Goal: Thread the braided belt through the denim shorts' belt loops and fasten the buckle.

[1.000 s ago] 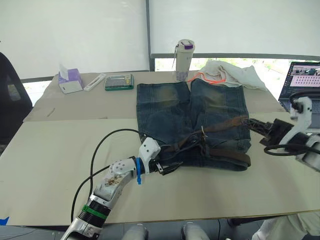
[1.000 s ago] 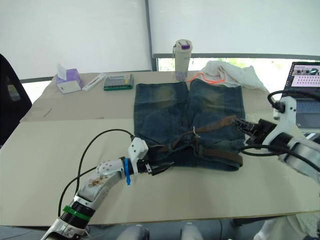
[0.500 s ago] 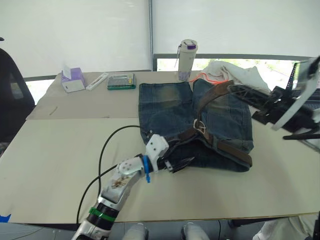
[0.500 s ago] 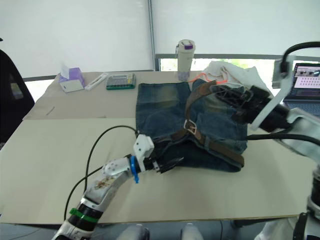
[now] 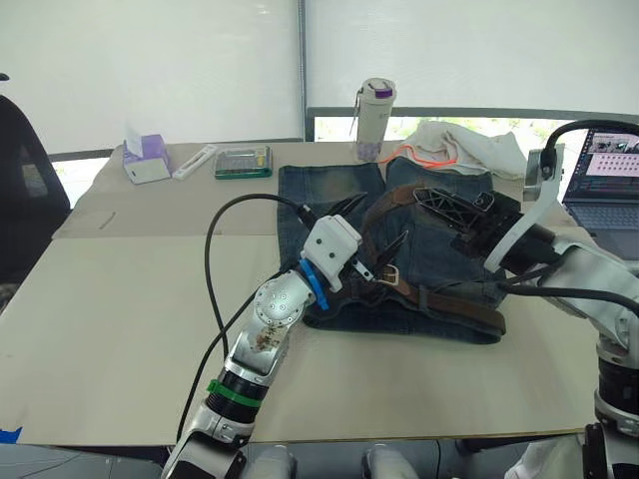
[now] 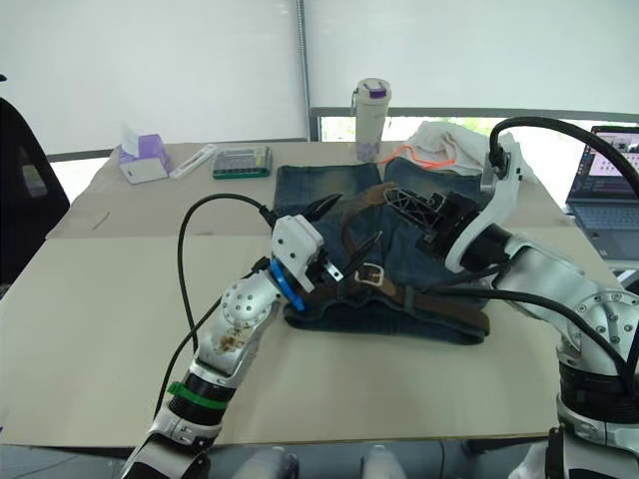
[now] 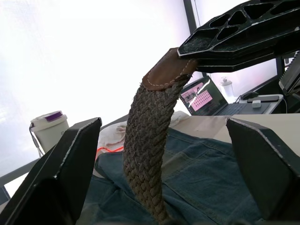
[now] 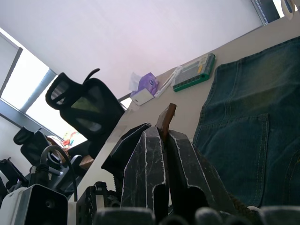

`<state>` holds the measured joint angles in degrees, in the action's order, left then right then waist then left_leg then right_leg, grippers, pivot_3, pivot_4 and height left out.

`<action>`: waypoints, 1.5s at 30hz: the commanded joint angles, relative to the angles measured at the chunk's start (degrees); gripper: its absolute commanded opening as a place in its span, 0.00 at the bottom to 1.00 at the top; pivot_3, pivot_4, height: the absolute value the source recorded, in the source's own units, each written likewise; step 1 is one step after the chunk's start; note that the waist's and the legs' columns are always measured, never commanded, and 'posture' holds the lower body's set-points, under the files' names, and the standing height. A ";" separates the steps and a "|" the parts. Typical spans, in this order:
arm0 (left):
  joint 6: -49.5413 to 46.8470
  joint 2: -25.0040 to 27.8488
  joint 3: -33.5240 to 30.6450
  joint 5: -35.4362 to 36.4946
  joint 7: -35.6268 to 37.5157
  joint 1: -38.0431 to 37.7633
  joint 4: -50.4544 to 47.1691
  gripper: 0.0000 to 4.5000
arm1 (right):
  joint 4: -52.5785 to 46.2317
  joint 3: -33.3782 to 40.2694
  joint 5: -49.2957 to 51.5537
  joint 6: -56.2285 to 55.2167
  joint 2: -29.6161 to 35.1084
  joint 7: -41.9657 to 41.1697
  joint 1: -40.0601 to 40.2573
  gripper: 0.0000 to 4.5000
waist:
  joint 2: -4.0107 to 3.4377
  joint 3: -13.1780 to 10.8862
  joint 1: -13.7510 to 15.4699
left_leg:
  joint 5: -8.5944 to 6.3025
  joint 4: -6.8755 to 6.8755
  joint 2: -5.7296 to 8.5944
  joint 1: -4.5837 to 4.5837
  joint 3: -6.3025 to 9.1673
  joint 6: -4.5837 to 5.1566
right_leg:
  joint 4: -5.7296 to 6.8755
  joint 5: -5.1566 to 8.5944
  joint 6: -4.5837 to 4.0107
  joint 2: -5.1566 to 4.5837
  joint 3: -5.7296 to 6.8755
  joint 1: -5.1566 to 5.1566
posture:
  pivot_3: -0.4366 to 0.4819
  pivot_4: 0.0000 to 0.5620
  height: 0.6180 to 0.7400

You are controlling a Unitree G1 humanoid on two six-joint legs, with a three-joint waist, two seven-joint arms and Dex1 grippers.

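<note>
Right now the braided belt arches up off the denim shorts, which lie flat on the table with the waistband toward you. Your right gripper is clamped on the belt's leather tip; the right wrist view shows that brown tip pinched between closed fingers. From there the strap curves down over the shorts and runs along the waistband, where the buckle rests on the denim near the middle. The rest of the strap lies along the waistband toward your right.

Your left gripper hovers well above the shorts with its fingers spread wide, holding nothing; in its wrist view the woven strap stands between the two open fingers.

Expect the belt to be light and limp: the weave bends easily, sags under its own length and will not push through a loop from behind. Only the leather tip looks stiff enough to lead, so keep your hold there, close to the end. The weave should offer good friction; the buckle is the one heavy bit and may drag or swing. The denim is soft and will likely bunch if the strap tugs it, so pin the waistband beside a loop with your free hand. I cannot make out the belt loops clearly.
</note>
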<state>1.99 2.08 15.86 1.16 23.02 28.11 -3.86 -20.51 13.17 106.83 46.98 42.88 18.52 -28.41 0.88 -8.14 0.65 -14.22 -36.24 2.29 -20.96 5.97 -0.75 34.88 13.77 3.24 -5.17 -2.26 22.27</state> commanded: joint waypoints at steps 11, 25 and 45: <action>-1.26 -0.93 -2.22 2.41 -0.73 -0.59 -0.65 0.01 | -3.32 0.81 0.37 -1.63 0.14 -1.41 -0.57 0.00 | -0.01 0.00 -0.05 | 0.00 0.00 0.00 0.05 -0.01 0.01 | 0.02 0.00 0.00 0.01 -0.01 0.00 | 0.48 0.27 1.00; -17.40 -5.65 -10.79 13.32 -6.11 -2.85 -2.33 0.00 | -9.61 -0.91 -37.66 -8.09 6.48 -30.88 11.51 0.69 | -0.03 0.02 0.17 | -0.05 -0.11 0.03 0.07 0.01 0.08 | 0.02 0.05 0.09 0.00 0.04 -0.04 | 0.48 0.27 1.00; -46.29 -6.42 -32.23 51.36 -14.14 -3.16 -5.31 0.00 | 0.33 -21.81 -86.03 -27.50 -0.85 -50.68 17.03 0.69 | 0.03 0.01 -0.81 | -0.03 -0.28 0.03 0.20 0.01 0.00 | 0.10 0.06 0.17 0.01 0.01 -0.08 | 0.48 0.27 1.00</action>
<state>-42.18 -4.78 -15.82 48.41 7.58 25.33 -6.84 -19.76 -10.25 21.23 20.11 42.46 -31.03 -10.55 0.91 -8.14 -0.15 -14.24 -36.52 2.33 -20.75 5.98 -0.74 34.98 13.83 3.40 -5.17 -2.25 22.19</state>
